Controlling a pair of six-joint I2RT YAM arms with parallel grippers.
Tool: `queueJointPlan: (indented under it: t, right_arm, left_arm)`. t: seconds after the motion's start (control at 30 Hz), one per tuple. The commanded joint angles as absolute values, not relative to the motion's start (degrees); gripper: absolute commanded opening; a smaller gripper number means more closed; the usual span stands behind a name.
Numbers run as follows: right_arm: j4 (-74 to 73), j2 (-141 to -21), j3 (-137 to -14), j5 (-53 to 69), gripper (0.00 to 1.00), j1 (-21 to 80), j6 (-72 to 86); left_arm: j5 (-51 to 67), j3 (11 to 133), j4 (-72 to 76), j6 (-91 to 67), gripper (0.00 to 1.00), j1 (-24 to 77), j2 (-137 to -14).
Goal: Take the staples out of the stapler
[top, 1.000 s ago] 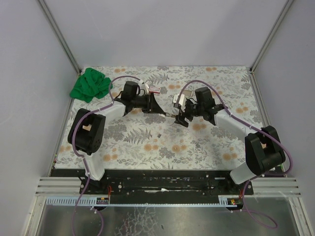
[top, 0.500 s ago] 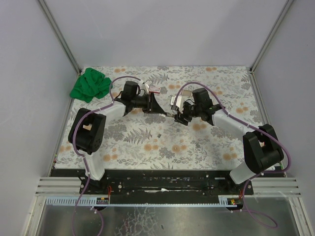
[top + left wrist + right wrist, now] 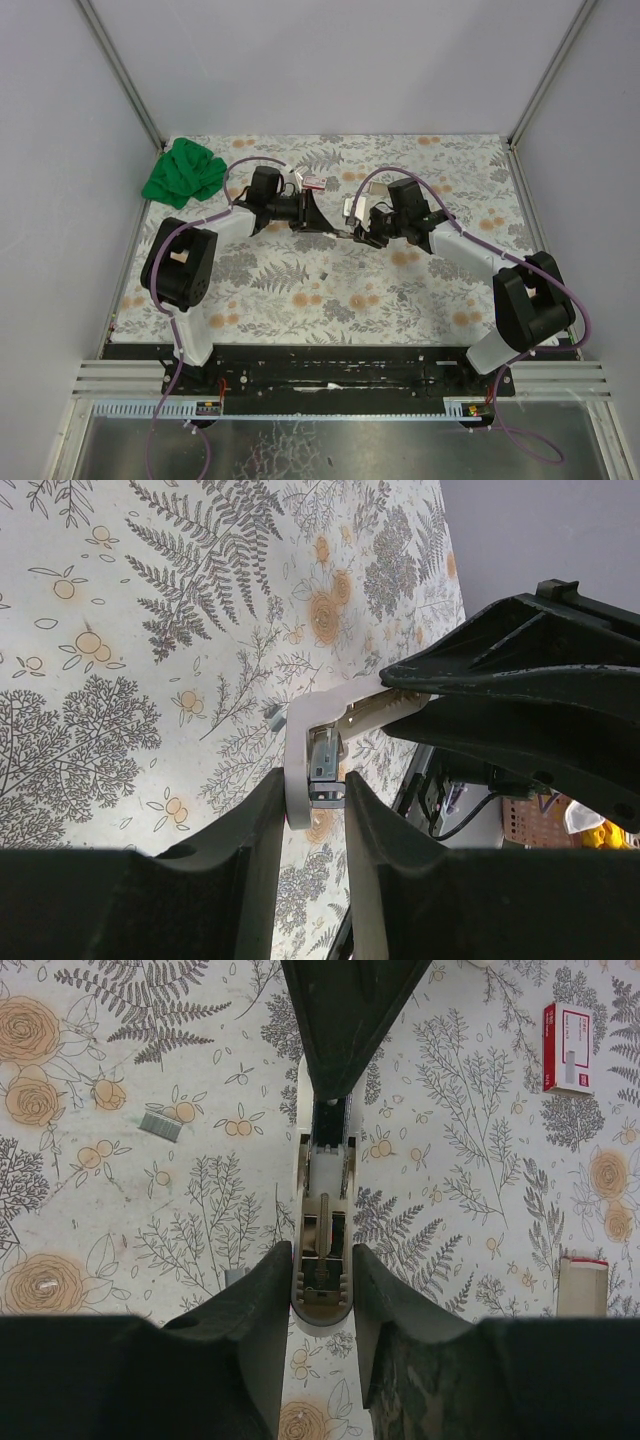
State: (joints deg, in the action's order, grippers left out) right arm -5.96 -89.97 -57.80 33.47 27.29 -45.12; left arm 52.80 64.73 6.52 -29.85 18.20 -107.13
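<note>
Two arms meet above the middle of the table (image 3: 430, 300), a little toward its far edge, with a small white stapler (image 3: 338, 232) bridged between them. The left arm (image 3: 235, 222) extends in from the left side. The left jaws stand narrow, clamped on one end of the stapler; in the left wrist view the fingers (image 3: 250, 870) press both sides of the white body and its metal tip. The right arm (image 3: 455, 245) extends in from the right side. The right jaws are narrow too, and their fingers (image 3: 255, 1330) hug the opposite end, apparently touching it on both sides. Between the two grips, the stapler's open metal channel faces the right wrist camera.

The staples (image 3: 162, 1126), a short grey strip, lie loose on the table, apart from the stapler and toward the near edge. A small red-and-white box (image 3: 567, 1048) lies past the stapler toward the far edge. A second pale box (image 3: 583, 1285) with a red end sits near the right jaws. A green cloth (image 3: 183, 172) is bunched in the far left corner.
</note>
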Motion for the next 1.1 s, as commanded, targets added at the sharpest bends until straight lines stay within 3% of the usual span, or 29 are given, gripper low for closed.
queueJointPlan:
  t: [0.0, 0.23, 0.3, 0.43, 0.6, 0.83, 1.07]
  right_arm:
    - [-6.47, -89.58, -60.02, 34.22, 0.34, 27.86, -47.59]
    - [-8.51, -89.58, -60.60, 35.32, 0.25, 28.00, -48.30]
    - [-8.78, -89.49, -60.77, 35.47, 0.18, 28.00, -48.22]
    - [-8.99, -89.43, -61.29, 35.51, 0.15, 28.03, -47.30]
    - [-10.15, -90.01, -62.83, 35.40, 0.14, 27.99, -46.14]
    - [-11.80, -91.02, -64.74, 33.86, 0.13, 28.03, -45.36]
    - [-14.15, -94.69, -69.11, 31.37, 0.13, 27.87, -45.73]
  left_arm:
    - [54.89, 64.88, 9.39, -30.58, 0.02, 17.59, -107.58]
    - [55.23, 64.83, 9.56, -30.92, 0.07, 17.24, -107.68]
    - [55.32, 64.80, 9.62, -30.94, 0.10, 17.16, -107.70]
    - [55.56, 64.74, 9.67, -31.01, 0.29, 16.99, -107.66]
    - [55.88, 64.95, 9.71, -31.11, 0.62, 16.66, -107.60]
    - [55.83, 66.54, 8.02, -30.24, 0.98, 15.66, -107.57]
    - [56.83, 71.08, 2.49, -26.03, 1.00, 12.97, -104.92]
